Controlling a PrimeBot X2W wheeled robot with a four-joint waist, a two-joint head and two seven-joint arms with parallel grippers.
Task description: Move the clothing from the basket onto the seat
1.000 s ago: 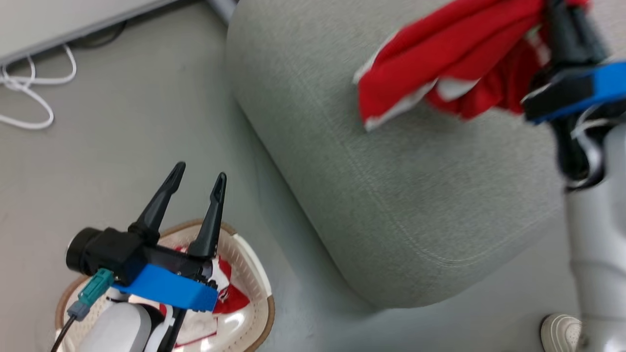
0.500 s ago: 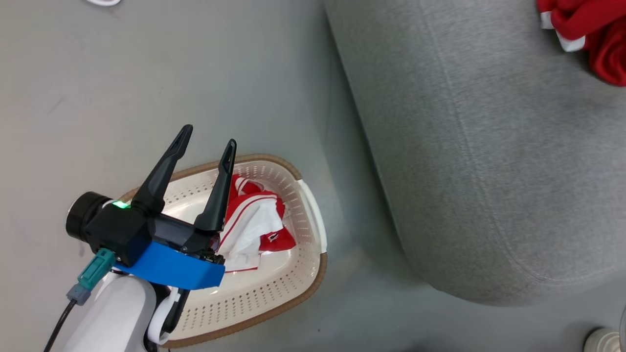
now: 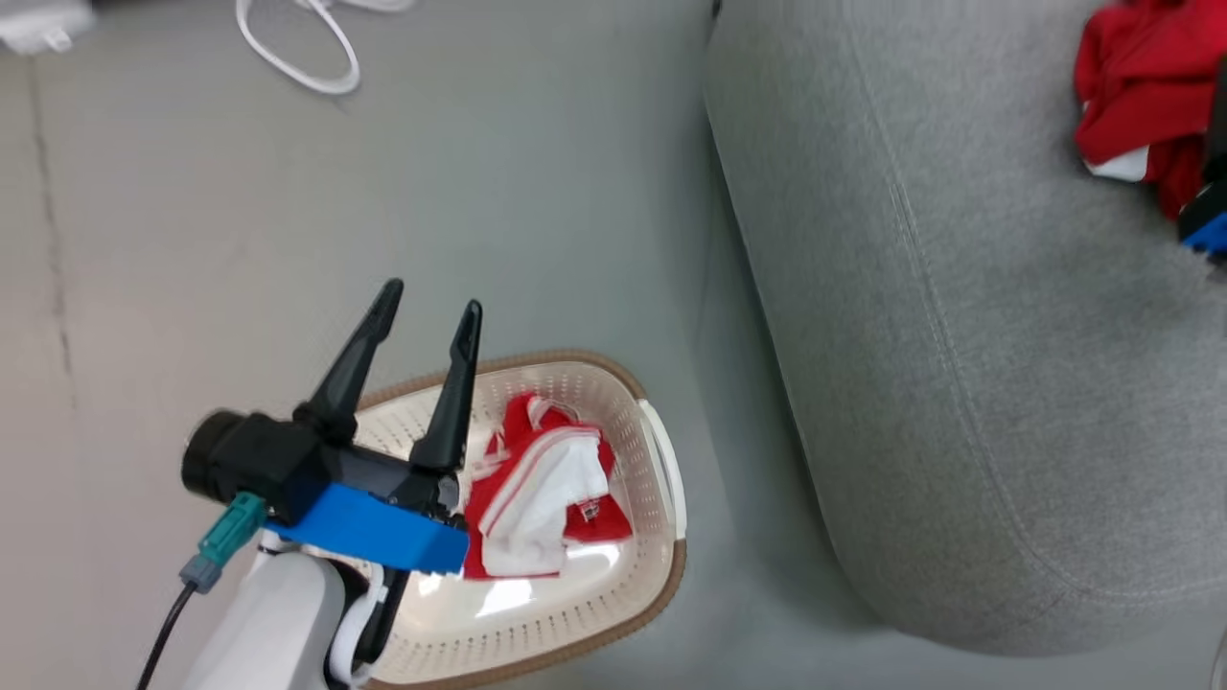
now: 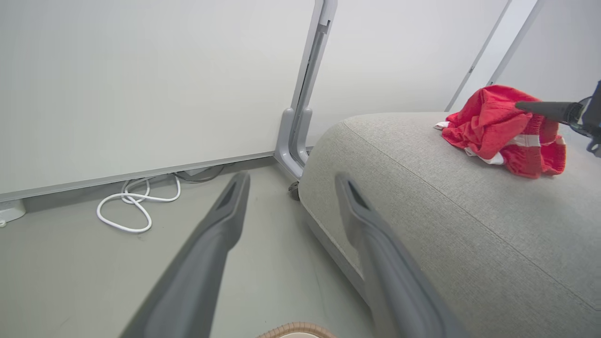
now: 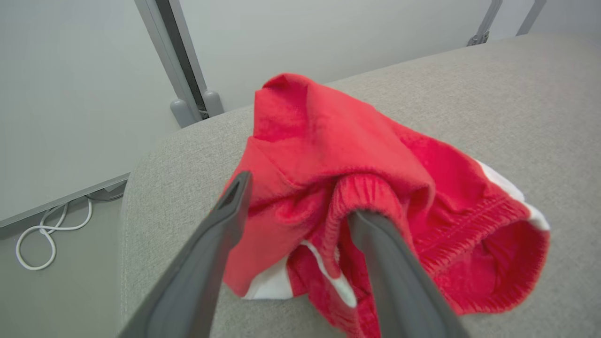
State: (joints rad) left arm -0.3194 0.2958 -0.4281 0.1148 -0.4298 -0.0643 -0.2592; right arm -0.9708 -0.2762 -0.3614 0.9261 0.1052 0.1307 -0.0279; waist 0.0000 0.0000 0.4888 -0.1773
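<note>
Far left in the head view: one thin white cable (image 3: 297,57), looped on smooth matt grey floor (image 3: 144,287). Next, left gripper (image 3: 431,297): two long tapered dark fingers spread wide, pointing up the view, gripping nothing, poised above the left end of one cream-white perforated plastic laundry basket (image 3: 661,460) with rounded corners and a brown woven-look rim. Stands on the floor, long axis slanting from lower left to upper right. Holds one soft red garment with white panels and stripes (image 3: 542,489), crumpled towards the right wall, longer up-down than across. Further right, near the basket but not touching it, one large light-grey woven-fabric seat cushion (image 3: 959,335): rounded edges, stitched seam running its length from top to lower right. At its far right, a second bright-red garment with white trim (image 3: 1131,77), bunched in a heap on the upholstery, gathered elastic waistband facing the right gripper (image 5: 300,199). There, two dark fingers set wide apart astride the heap, one tucked under the waistband fold, clamping nothing. Two garments counted: one in the basket, one on the seat cushion.
</note>
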